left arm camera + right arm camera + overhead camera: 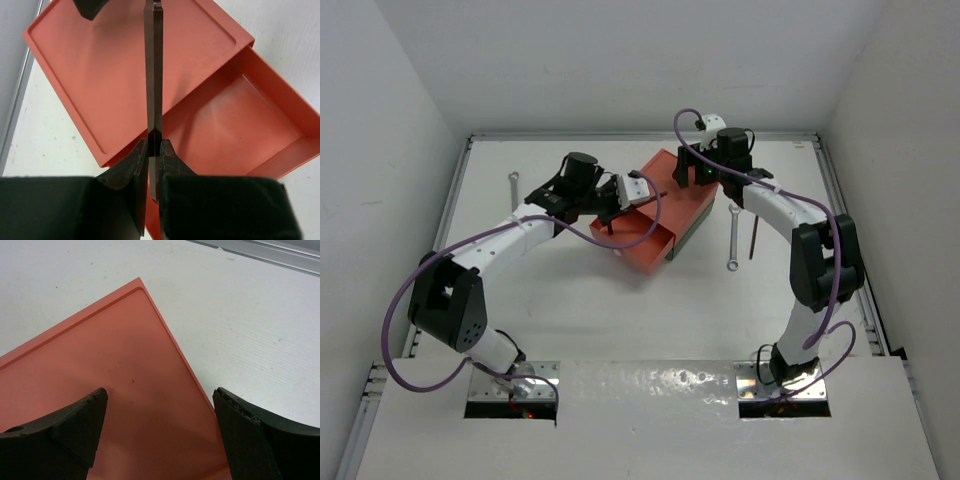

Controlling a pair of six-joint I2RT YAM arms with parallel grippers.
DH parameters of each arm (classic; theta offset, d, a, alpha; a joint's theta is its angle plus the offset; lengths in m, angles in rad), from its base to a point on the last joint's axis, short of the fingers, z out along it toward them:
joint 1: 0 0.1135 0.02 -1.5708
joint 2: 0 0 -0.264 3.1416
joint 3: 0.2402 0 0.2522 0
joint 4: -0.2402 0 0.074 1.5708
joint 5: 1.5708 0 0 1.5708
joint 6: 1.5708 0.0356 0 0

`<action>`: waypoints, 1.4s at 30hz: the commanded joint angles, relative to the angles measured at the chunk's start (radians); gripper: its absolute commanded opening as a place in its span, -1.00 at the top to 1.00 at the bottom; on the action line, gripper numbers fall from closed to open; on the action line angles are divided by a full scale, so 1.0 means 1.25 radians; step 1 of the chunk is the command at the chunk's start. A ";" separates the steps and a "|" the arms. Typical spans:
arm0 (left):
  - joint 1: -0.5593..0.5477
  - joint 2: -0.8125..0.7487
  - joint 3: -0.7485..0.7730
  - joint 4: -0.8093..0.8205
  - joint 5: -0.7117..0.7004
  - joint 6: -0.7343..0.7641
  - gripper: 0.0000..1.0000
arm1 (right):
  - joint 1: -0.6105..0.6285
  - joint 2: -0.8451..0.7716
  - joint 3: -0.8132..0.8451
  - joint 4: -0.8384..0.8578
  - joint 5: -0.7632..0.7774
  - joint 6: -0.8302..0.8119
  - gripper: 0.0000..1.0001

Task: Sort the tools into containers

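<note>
Orange-red box [670,188] sits on the table [570,300], its drawer [645,240] pulled open; a dark green box [696,228] shows along its right side. Right tool [160,407] stands spread wide above the lid, gripping nothing (contact unclear). Left tool [154,150] pinches a black rod [153,75] over the drawer. A silver wrench [733,238] lies right of the boxes, a second wrench [514,188] far left.

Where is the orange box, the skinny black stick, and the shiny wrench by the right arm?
orange box [110,65]: left wrist view, on its flat top.
black stick [153,75]: left wrist view, middle of its shaft.
shiny wrench [733,238]: top view, middle of its handle.
</note>
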 commanded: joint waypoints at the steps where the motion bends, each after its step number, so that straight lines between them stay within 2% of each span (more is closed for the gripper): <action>1: -0.016 -0.019 0.007 0.071 0.030 0.084 1.00 | -0.002 -0.027 -0.012 0.032 -0.005 0.021 -0.70; 8: -0.017 -0.007 -0.006 0.018 0.020 0.242 1.00 | -0.002 -0.029 -0.019 0.028 -0.006 0.011 -0.70; 12: -0.017 -0.011 -0.010 -0.047 0.059 0.332 1.00 | -0.002 -0.029 -0.021 0.027 -0.004 0.006 -0.71; 21: -0.020 -0.010 -0.031 -0.071 0.059 0.384 0.98 | -0.003 -0.024 -0.014 0.025 0.001 -0.001 -0.72; 24: -0.021 -0.008 -0.025 -0.044 0.053 0.353 0.77 | -0.003 -0.023 -0.012 0.022 0.004 -0.004 -0.74; 26: -0.021 -0.003 -0.015 -0.019 0.052 0.310 0.54 | -0.003 -0.020 -0.011 0.021 0.004 -0.007 -0.74; 29: -0.021 0.009 0.032 0.004 0.054 0.244 0.35 | -0.003 -0.010 -0.005 0.015 0.004 -0.007 -0.74; 35: -0.022 0.012 0.049 -0.004 0.058 0.244 0.22 | -0.003 -0.003 0.004 0.010 0.004 -0.006 -0.74; 42: -0.022 0.022 0.118 0.092 0.005 0.011 0.20 | -0.007 0.001 0.035 -0.017 -0.010 -0.015 -0.75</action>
